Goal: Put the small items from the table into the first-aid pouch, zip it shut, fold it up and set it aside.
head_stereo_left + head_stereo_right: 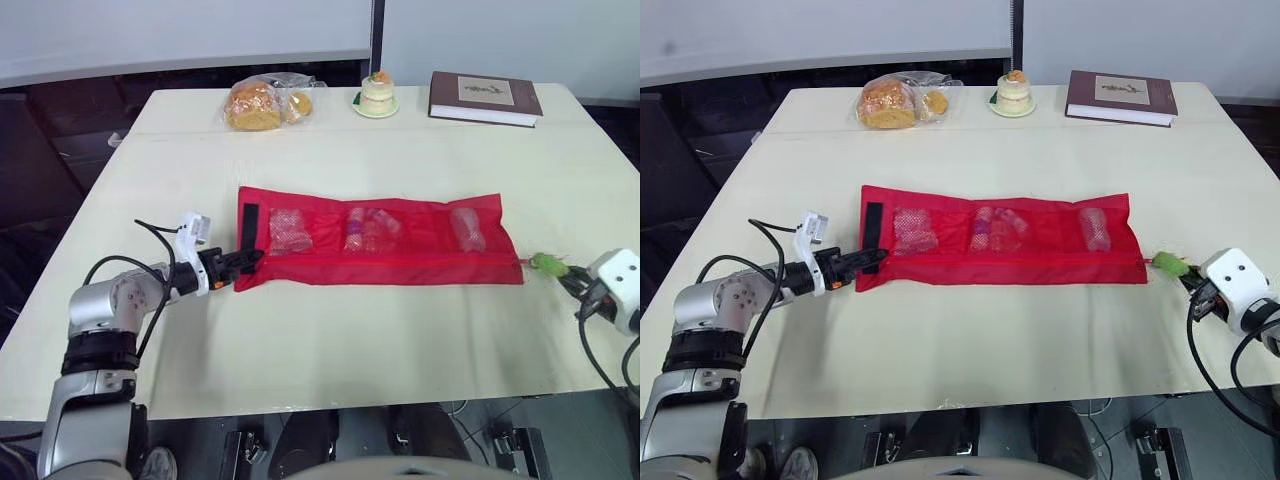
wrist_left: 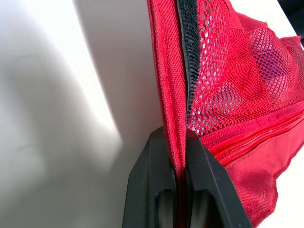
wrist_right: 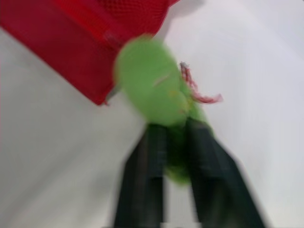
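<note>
Pinches the end edge of the red pouch (image 1: 380, 245) tight in the left gripper (image 2: 176, 142); clamps the green zipper tag (image 3: 149, 80) in the right gripper (image 3: 175, 130).

Recorded silver-grey jointed left arm (image 1: 100, 310), black cables (image 1: 160, 231) looped over it, white bracket (image 1: 191, 231) at wrist. Found slim black left claw (image 1: 243, 261). Noted boxy white housing (image 1: 618, 272), dark-dotted, behind right claw (image 1: 568, 281).
</note>
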You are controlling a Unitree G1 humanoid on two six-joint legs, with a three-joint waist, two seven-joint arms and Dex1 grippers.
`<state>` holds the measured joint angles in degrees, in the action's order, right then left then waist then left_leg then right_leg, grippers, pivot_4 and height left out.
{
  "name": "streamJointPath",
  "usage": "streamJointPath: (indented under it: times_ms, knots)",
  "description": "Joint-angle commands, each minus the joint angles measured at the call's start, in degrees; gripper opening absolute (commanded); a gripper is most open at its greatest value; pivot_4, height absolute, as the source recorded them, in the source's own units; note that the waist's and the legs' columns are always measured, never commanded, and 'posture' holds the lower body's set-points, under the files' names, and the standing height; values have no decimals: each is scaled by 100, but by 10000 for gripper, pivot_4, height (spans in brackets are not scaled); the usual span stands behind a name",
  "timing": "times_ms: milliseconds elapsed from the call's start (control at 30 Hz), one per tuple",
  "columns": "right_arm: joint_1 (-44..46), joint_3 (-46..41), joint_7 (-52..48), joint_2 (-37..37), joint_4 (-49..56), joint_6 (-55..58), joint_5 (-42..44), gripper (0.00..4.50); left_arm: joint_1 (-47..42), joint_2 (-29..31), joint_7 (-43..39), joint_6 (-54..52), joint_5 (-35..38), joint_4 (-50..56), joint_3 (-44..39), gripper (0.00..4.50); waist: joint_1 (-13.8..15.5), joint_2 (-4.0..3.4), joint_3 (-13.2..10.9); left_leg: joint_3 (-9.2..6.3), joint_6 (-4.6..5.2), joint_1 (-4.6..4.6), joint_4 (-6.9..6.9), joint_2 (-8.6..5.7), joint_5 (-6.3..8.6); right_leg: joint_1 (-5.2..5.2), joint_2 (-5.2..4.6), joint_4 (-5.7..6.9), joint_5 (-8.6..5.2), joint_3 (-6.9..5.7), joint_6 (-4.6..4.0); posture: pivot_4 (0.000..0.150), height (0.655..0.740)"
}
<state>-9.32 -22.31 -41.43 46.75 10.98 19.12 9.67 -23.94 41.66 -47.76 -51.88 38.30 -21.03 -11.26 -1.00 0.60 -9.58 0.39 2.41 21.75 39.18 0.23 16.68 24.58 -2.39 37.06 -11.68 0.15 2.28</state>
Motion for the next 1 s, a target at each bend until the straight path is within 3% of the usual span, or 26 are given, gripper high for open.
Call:
streamJointPath:
  times_ms: [33,167,200,233,400,433,467,567,633,1000]
  knots:
    - [-97,-460,-31,28,360,356,314,25916,274,224,318,-144,-278,-63,-193,0,0,-1,1,0,0,0,0,0,0,0,0,0,0,0,0,1500,7289]
    - [-260,-723,74,-126,602,736,564,44226,348,236,325,-285,-223,33,-320,0,1,0,1,6,0,-2,-2,4,1,0,4,0,0,6,0,1500,7289]
    - [-319,-787,98,-178,700,839,646,44226,358,245,322,-311,-217,41,-355,0,2,0,1,6,0,-2,-1,5,0,0,4,0,0,6,0,1500,7289]
    - [-362,-841,128,-235,795,930,717,44806,365,250,325,-309,-224,49,-382,3318,2,-1,1,6,0,-2,-2,5,0,1,5,0,0,6,0,1500,7289]
    - [-406,-880,320,-563,1337,1413,1157,45000,340,314,248,-98,-347,17,-399,22429,3,-14,11,7,0,-4,-2,6,0,1,5,0,0,8,1,1500,7289]
    - [-387,-861,375,-644,1449,1533,1266,45000,321,335,216,-20,-364,7,-396,29470,8,-18,14,7,0,-4,-2,6,0,1,6,1,0,8,1,1500,7289]
    - [-371,-820,456,-738,1589,1667,1382,45000,301,373,150,113,-395,-2,-389,30717,12,-19,16,7,0,-4,-2,6,1,1,6,1,0,7,1,1500,7289]
    - [-350,-660,795,-1163,2032,2158,1784,45000,331,626,-221,1700,-1077,276,-92,40963,11,-14,15,3,0,-1,-3,10,1,4,13,1,0,6,-1,1500,7289]
    - [-344,-634,952,-1322,2183,2325,1891,45000,253,621,-415,2072,-1096,536,-112,44451,35,-11,12,6,0,7,-5,12,1,16,14,1,2,12,-4,1500,7289]
    - [-376,-307,1810,-2060,2787,3469,2950,45000,-181,432,-1197,2143,-565,2453,191,44451,177,8,5,5,5,34,7,-8,3,19,-27,-23,6,-4,-5,1500,7289]
